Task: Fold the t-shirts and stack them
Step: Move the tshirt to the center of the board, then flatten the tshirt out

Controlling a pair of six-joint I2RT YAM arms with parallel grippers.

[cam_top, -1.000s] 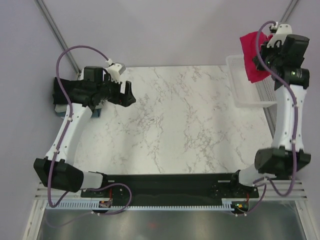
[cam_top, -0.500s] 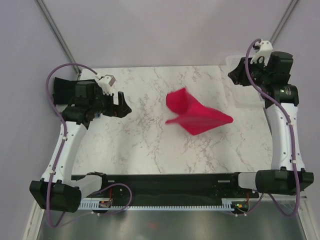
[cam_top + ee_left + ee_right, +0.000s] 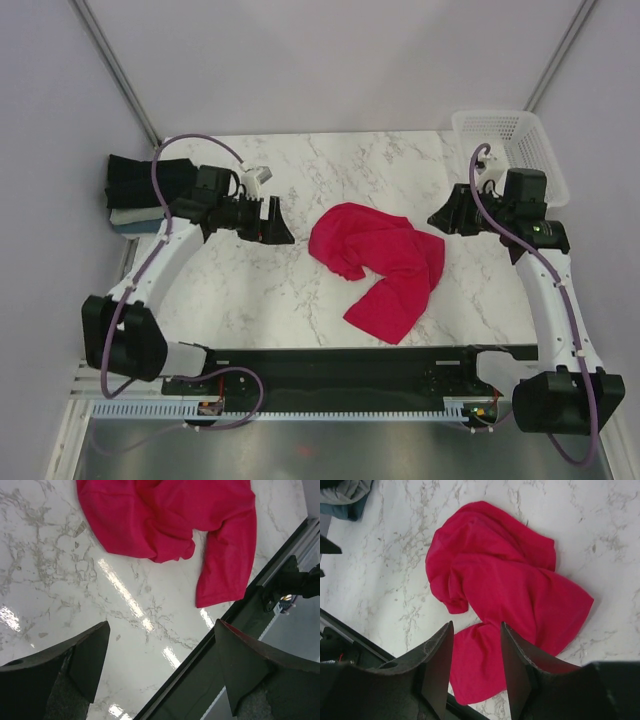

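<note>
Marble-white table [image 3: 330, 165], and at its far left edge sits the folded stack [image 3: 135, 195], black over pale grey over blue. Next along, the left gripper [image 3: 278, 222] hovers with jaws flung wide, nothing in them. Centre table, the crimson t-shirt [image 3: 380, 262] lies crumpled, one end trailing toward the near edge. At its right side the right gripper [image 3: 440, 218] hangs partly open, gripping nothing. White mesh basket [image 3: 510, 135] in the far right corner.
</note>
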